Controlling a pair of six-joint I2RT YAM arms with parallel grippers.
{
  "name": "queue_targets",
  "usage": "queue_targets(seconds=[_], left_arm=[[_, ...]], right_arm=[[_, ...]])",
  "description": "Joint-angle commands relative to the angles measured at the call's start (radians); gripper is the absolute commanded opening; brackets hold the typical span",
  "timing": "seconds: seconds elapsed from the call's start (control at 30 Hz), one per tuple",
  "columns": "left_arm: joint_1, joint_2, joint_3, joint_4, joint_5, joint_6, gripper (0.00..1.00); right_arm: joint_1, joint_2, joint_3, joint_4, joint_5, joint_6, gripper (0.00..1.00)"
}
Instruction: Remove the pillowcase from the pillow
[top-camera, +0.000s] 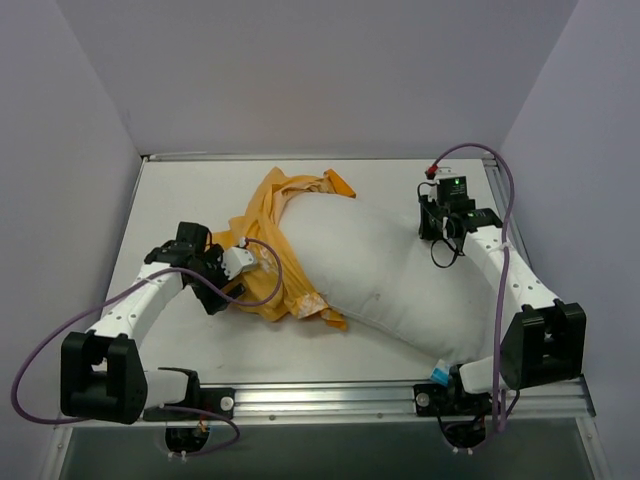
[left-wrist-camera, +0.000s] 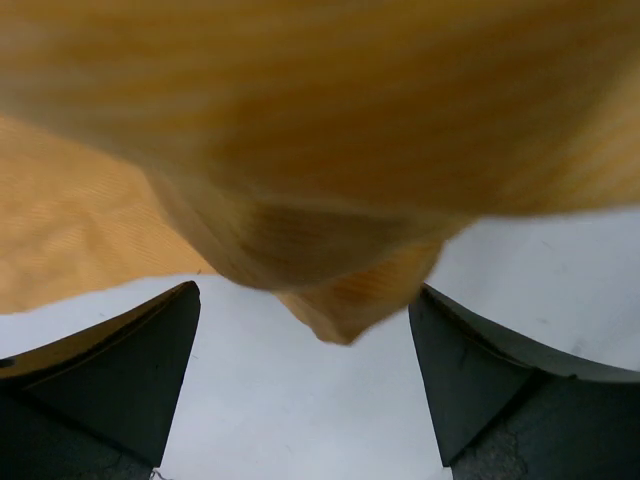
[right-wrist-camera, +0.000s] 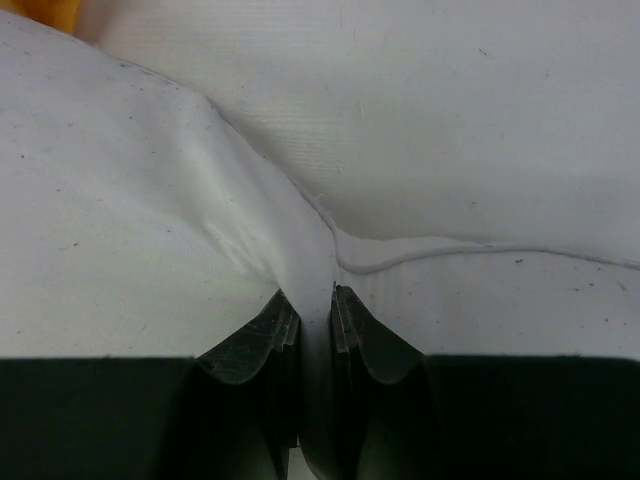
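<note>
Mid-strip, I reckon. My right jaws are pinching the pillow (top-camera: 390, 270) at its seam, anchoring it. The pillowcase (top-camera: 265, 225) sits bunched over the pillow's opposite end. My left jaws are spread wide at that orange fabric. Next I'd close on it and drag away from the pillow.

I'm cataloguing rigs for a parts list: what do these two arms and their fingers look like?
The left arm and right arm have white links between boxy black joint housings. A purple cable loops along each. The fingers are matte black wedges. A small green light glows on the right wrist.
</note>
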Motion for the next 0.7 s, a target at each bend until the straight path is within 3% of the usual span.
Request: queue_targets(seconds=[0.0, 0.27, 0.3, 0.33, 0.37, 0.47, 0.57, 0.6, 0.67], left_arm=[[-0.028, -0.034, -0.071, 0.331, -0.057, 0.047, 0.94], [-0.029, 0.058, -0.127, 0.627, -0.095, -0.074, 0.96], [-0.026, 0.064, -0.129, 0.64, -0.089, -0.091, 0.85], [-0.025, 0.072, -0.124, 0.644, -0.092, -0.099, 0.55], [-0.02, 0.07, -0.118, 0.655, -0.135, -0.111, 0.03], [0.032, 0.026, -0.087, 0.666, -0.199, -0.16, 0.02], [0.264, -0.078, -0.016, 0.667, -0.192, -0.223, 0.02], [0.396, -0.098, 0.018, 0.651, -0.168, -0.252, 0.02], [0.502, -0.137, 0.127, 0.602, -0.077, -0.275, 0.02]], right_arm=[[-0.016, -0.001, 0.036, 0.029, 0.059, -0.012, 0.0], [-0.019, 0.014, 0.032, 0.034, 0.068, -0.018, 0.0], [-0.024, 0.022, 0.034, 0.034, 0.068, -0.018, 0.0], [-0.028, 0.025, 0.034, 0.035, 0.07, -0.017, 0.0], [-0.034, 0.028, 0.032, 0.037, 0.079, -0.015, 0.0], [-0.065, 0.027, 0.02, 0.051, 0.134, -0.017, 0.0], [-0.093, 0.045, 0.016, 0.048, 0.177, -0.027, 0.0], [-0.097, 0.048, 0.014, 0.051, 0.177, -0.027, 0.0], [-0.105, 0.056, 0.016, 0.054, 0.169, -0.027, 0.0]])
